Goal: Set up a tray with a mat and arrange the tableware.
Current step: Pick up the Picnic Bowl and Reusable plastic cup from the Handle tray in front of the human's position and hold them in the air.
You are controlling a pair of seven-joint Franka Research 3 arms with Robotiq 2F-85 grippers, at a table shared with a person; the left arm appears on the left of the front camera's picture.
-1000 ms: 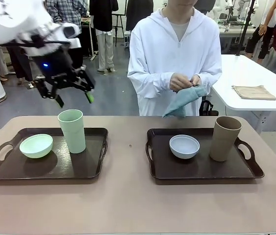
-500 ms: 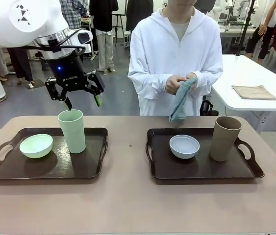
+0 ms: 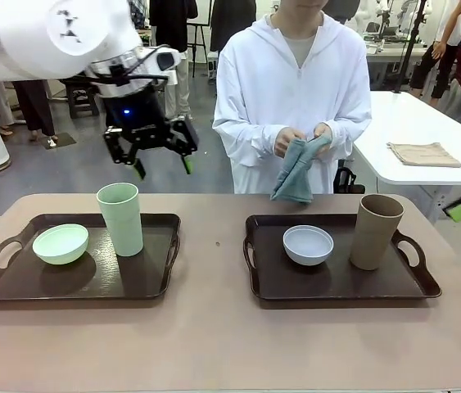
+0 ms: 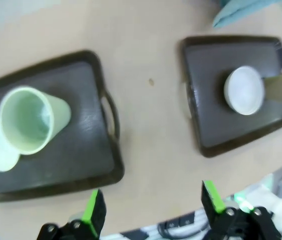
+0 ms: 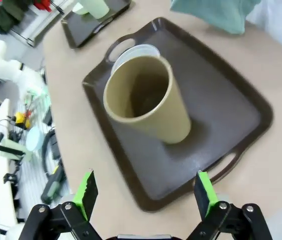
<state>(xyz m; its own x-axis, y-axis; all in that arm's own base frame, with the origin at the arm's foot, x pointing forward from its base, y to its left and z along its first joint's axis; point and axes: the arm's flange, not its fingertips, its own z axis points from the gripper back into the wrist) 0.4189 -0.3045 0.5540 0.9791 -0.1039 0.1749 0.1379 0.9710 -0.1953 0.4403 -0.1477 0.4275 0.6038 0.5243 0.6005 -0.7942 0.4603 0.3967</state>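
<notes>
Two dark brown trays lie on the table. The left tray [image 3: 152, 282] carries a pale green bowl [image 3: 61, 243] and a tall pale green cup [image 3: 120, 219]. On the right tray [image 3: 336, 286] stand a small white bowl [image 3: 308, 244] and a tall brown cup [image 3: 376, 231]. A person behind the table holds a folded teal mat [image 3: 296, 172] in both hands. My left gripper [image 3: 162, 166] hangs open in the air above and behind the green cup, nothing in it. My right gripper [image 5: 143, 192] is open to the right of the brown cup [image 5: 146, 100]; one green fingertip [image 3: 458, 212] shows at the right edge of the front view.
A second white table at the back right bears a folded beige cloth [image 3: 424, 153]. A small dark speck [image 3: 218, 243] lies on the tabletop between the trays. Bare tabletop runs along the near edge.
My left gripper has travelled right, from above the green cup to just right of and behind it. The right gripper's fingertip has risen at the right edge. The person has kept refolding the mat.
</notes>
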